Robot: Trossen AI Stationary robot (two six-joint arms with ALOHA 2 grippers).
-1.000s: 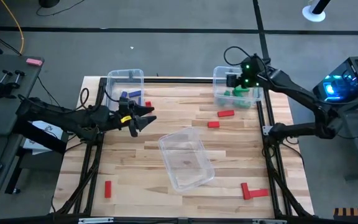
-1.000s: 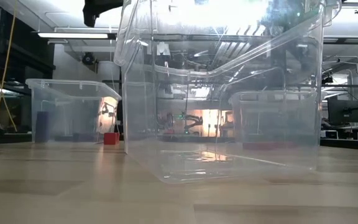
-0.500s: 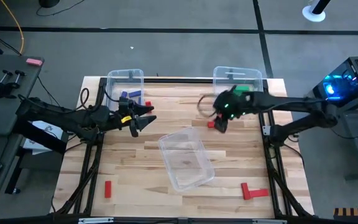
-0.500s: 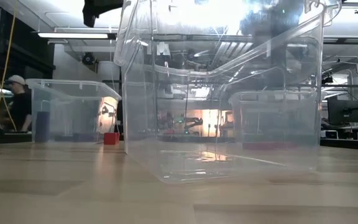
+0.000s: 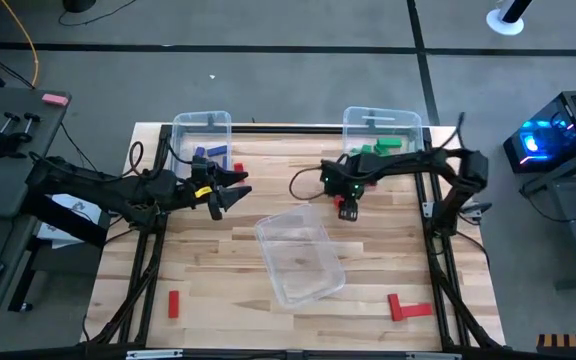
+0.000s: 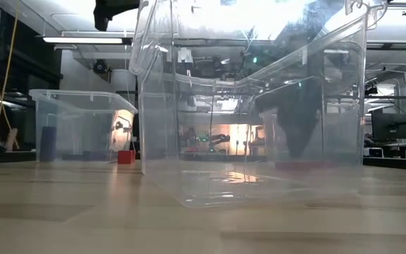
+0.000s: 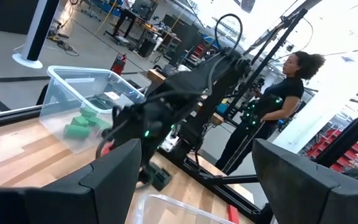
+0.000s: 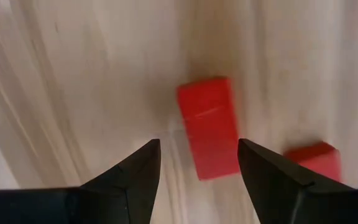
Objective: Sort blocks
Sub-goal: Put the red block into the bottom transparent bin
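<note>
wooden table (image 5: 218, 300), grey floor (image 5: 288, 60), person (image 7: 272, 106) behind.

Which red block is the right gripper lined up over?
The red block lying between the open right gripper fingers, not its neighbour off to one side.

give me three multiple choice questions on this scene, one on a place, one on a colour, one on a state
1. Where is the right gripper?
A. over the far right bin
B. low over a red block mid-table
C. beside the near left red block

2. What colour are the blocks in the far right bin?
A. green
B. blue
C. red

3. How are the right gripper's fingers?
A. shut on a red block
B. shut on nothing
C. open

Answers:
1. B: the high view puts it mid-table, above the red block.
2. A: green blocks lie inside.
3. C: the right wrist view shows the fingers spread, the block untouched.
</note>
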